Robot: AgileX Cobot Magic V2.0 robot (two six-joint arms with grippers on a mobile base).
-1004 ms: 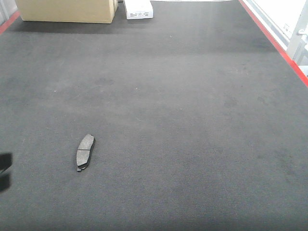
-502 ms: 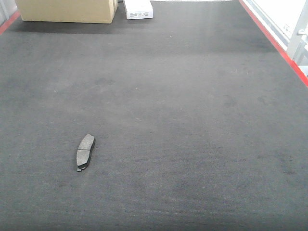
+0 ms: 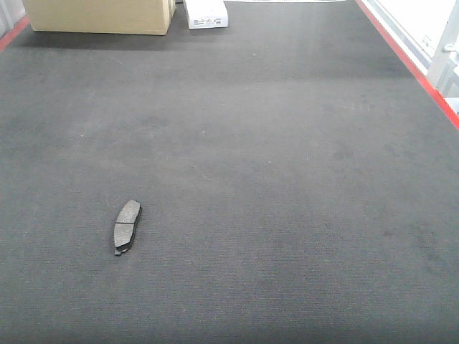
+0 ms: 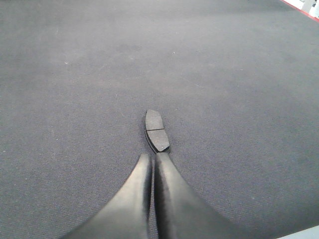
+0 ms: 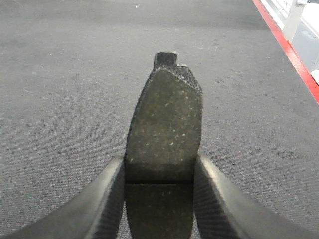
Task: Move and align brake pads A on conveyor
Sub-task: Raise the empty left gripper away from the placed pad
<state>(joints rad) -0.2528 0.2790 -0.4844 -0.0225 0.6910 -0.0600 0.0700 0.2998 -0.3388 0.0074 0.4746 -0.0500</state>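
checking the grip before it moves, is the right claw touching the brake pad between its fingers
Touching. The right wrist view shows the right claw with fingers pressed against both long edges of the brake pad, no gap either side.

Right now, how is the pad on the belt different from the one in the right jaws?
The loose pad lies flat on the conveyor; the held pad is up off it. Nothing grips the loose pad; the right jaws clamp the held pad's sides. The loose pad's groove is in the open; the held pad's sits between the jaws. Both are dark grey and slightly curved.
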